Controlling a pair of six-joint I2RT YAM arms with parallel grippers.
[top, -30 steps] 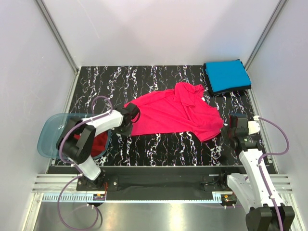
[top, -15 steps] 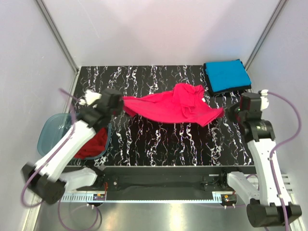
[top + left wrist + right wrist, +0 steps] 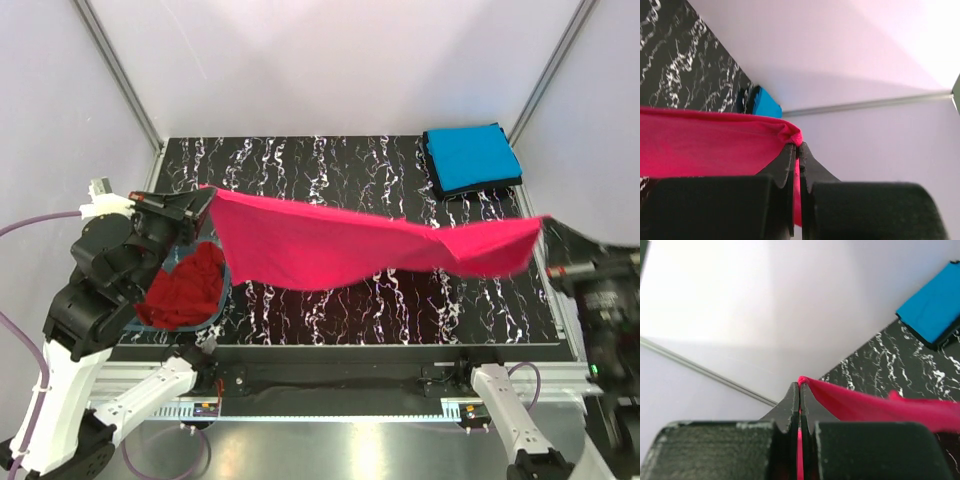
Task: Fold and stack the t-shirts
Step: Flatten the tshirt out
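A: Where's the pink-red shirt (image 3: 330, 245)?

B: Stretched in the air across the middle of the counter (image 3: 330, 160), 1 corner pinched in each tool. The left gripper (image 3: 797, 148) and right gripper (image 3: 799, 386) are both closed tight on only a thin lip of cloth.

A: The risk?

B: With 2 such shallow bites, a hard pull could slip a corner free. The shirt would drop crumpled, perhaps toward the blue shirt (image 3: 470, 158) folded at the far right corner.
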